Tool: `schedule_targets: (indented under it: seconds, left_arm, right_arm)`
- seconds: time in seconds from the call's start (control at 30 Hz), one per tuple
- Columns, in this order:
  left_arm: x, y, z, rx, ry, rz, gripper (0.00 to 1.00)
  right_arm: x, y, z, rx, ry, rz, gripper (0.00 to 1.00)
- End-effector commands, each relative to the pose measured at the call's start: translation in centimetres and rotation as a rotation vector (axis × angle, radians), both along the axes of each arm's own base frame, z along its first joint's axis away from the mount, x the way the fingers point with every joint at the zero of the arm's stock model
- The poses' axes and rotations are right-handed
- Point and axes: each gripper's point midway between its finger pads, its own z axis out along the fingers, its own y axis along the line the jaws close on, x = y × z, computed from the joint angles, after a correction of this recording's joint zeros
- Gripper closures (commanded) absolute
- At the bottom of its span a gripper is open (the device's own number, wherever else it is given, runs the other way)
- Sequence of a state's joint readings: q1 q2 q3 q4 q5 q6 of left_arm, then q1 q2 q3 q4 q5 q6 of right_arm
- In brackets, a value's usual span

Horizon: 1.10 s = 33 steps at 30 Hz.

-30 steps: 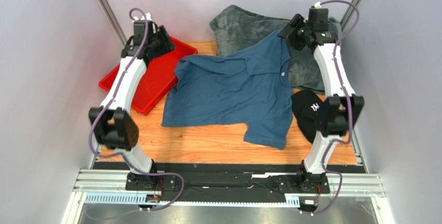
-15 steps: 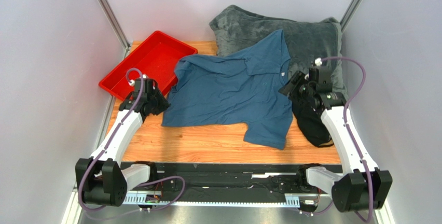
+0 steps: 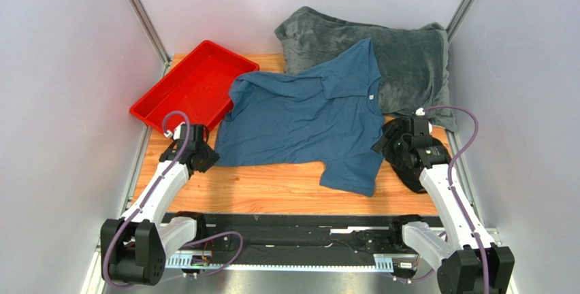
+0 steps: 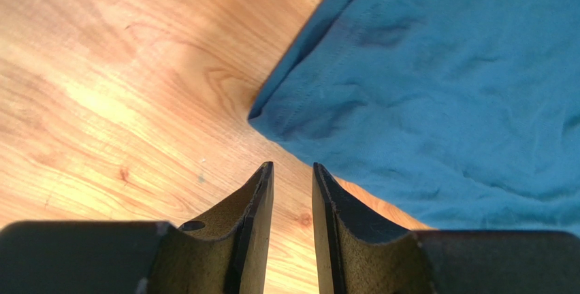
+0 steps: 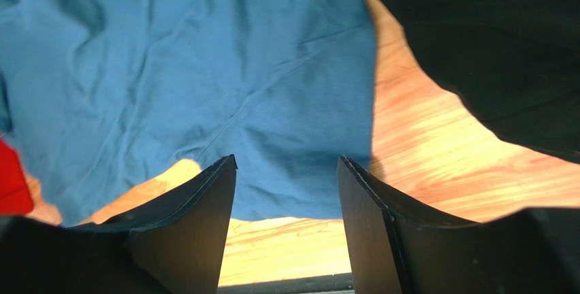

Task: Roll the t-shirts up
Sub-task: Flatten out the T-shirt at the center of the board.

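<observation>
The plain teal-blue cotton t-shirt [image 3: 306, 120] lies spread mid-table, long axis left to right. Its hem corner sits just ahead of my left gripper [image 4: 293, 168] (jaws narrow, empty). My right gripper [image 5: 286, 161], wider and empty, hangs at the opposite edge.

In front of me the t-shirt [image 3: 306, 120] is plain dark teal-blue, with short sleeves. It lies spread open and a little wrinkled on the bench [image 3: 272, 188], hem toward my left, neck toward my right. Its far sleeve rests on the grey blanket [image 3: 408, 56].
</observation>
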<state>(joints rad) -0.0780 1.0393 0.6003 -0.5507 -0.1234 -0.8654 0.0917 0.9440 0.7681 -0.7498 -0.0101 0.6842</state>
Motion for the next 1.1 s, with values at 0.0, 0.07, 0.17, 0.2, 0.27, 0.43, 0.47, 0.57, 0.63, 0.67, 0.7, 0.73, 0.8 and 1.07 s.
schedule_targets:
  seconds: [0.0,0.07,0.17,0.2,0.27,0.43,0.47,0.57,0.63,0.67,0.7,0.73,0.8,1.07]
  left_arm:
    - [-0.2,0.7,-0.4,-0.004,-0.014,0.088,0.64]
    - [-0.5,0.6,-1.0,-0.017,-0.004,0.098,0.64]
    - [-0.2,0.3,-1.3,-0.040,-0.031,0.100,0.63]
    - [-0.2,0.0,-1.5,-0.053,-0.029,0.093,0.63]
    - [-0.2,-0.2,-1.8,-0.061,-0.023,0.095,0.63]
    - [-0.1,0.4,-2.0,-0.034,-0.034,0.113,0.62]
    - [0.0,0.5,-2.0,-0.034,-0.041,0.114,0.61]
    - [0.3,0.7,-2.1,-0.020,-0.056,0.121,0.60]
    - [0.5,0.8,-2.4,-0.016,-0.052,0.121,0.60]
    - [0.6,0.8,-2.5,-0.014,-0.050,0.122,0.60]
    - [0.6,0.9,-2.5,-0.009,-0.050,0.127,0.60]
    - [0.6,1.0,-2.8,-0.005,-0.040,0.129,0.60]
    - [0.7,1.2,-2.9,0.005,-0.046,0.136,0.60]
    - [1.1,1.3,-3.2,0.010,-0.051,0.140,0.61]
  right_arm:
    - [0.0,-1.4,-1.0,-0.035,0.008,-0.095,0.40]
    - [0.0,-1.5,-1.8,-0.035,0.028,-0.105,0.40]
    - [-0.3,-1.5,-2.7,-0.033,0.058,-0.118,0.41]
    - [-0.3,-1.5,-3.0,-0.029,0.060,-0.121,0.41]
    - [-0.5,-1.5,-3.5,-0.024,0.067,-0.136,0.41]
    - [-0.7,-1.7,-4.4,-0.032,0.084,-0.147,0.41]
    - [-0.9,-1.8,-4.8,-0.034,0.095,-0.149,0.40]
    - [-1.2,-1.7,-5.6,-0.027,0.111,-0.149,0.40]
    - [-1.1,-1.6,-5.9,-0.018,0.111,-0.147,0.40]
    - [-1.2,-1.6,-6.2,-0.016,0.119,-0.147,0.40]
    - [-1.2,-1.5,-6.4,-0.014,0.121,-0.144,0.40]
    - [-1.3,-1.4,-6.6,-0.009,0.129,-0.143,0.40]
    - [-1.3,-1.3,-7.0,-0.006,0.136,-0.144,0.40]
    - [-0.6,-1.4,-7.8,-0.004,0.144,-0.164,0.41]
